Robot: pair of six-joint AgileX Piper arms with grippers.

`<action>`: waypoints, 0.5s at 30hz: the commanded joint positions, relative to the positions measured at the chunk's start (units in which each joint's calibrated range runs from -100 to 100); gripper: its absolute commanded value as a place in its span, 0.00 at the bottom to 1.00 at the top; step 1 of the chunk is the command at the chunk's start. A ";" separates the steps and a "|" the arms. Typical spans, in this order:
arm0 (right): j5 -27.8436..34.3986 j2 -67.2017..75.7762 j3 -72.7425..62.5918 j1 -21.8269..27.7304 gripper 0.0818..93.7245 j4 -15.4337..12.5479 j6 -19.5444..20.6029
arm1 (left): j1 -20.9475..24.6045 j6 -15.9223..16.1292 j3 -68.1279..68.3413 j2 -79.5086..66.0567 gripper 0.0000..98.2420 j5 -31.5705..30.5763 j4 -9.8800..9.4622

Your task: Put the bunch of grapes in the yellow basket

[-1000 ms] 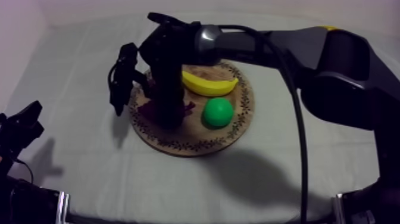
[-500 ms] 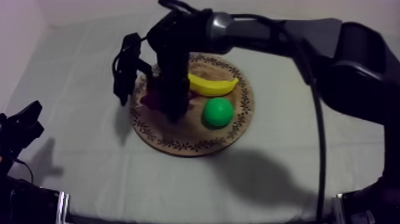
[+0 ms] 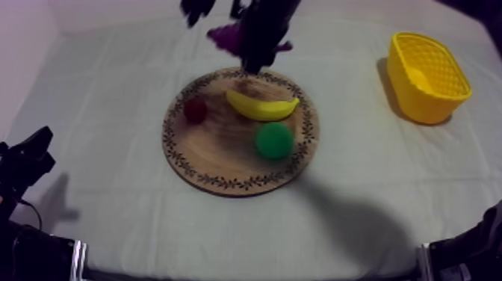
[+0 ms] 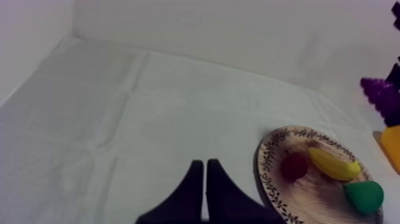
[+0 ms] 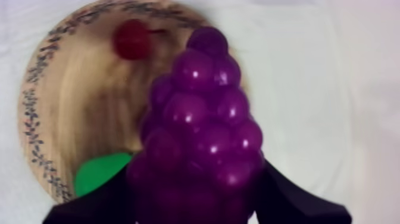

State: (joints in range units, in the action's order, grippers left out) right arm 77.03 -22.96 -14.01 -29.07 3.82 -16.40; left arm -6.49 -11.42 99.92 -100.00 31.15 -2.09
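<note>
1. My right gripper (image 3: 254, 58) is clamped round the one bunch of grapes (image 5: 202, 131), which hangs in the air over the far rim of the one wooden board (image 3: 224, 161).
2. Three fruits lie on the board: one banana (image 3: 261, 106), one green pear (image 3: 274, 140) and one small red fruit (image 3: 196, 110).
3. One yellow basket (image 3: 418, 101) stands on the table (image 3: 112, 209) at my right, well apart from the grapes.
4. My left gripper (image 4: 205, 170) sits low at my left, its fingers pressed together on nothing.

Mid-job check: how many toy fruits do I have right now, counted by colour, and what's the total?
Purple: 1, bunch of grapes, lifted off the board
Yellow: 1, banana
Green: 1, pear
Red: 1, small red fruit
Total: 4
</note>
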 commanded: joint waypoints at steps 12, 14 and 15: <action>-5.52 15.44 8.12 14.05 0.43 4.41 6.91 | 0.01 -0.04 -0.04 0.00 0.00 -0.03 -0.04; -6.51 16.36 9.15 16.56 0.43 4.86 7.87 | 0.01 -0.04 -0.04 0.00 0.00 -0.03 -0.04; -7.03 16.74 9.63 17.83 0.43 5.05 8.33 | 0.01 -0.04 -0.04 0.00 0.00 -0.03 -0.04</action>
State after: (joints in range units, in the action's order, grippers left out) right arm 70.52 -6.43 -4.73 -14.55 8.71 -8.91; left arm -6.49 -11.44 99.92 -100.00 31.15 -2.09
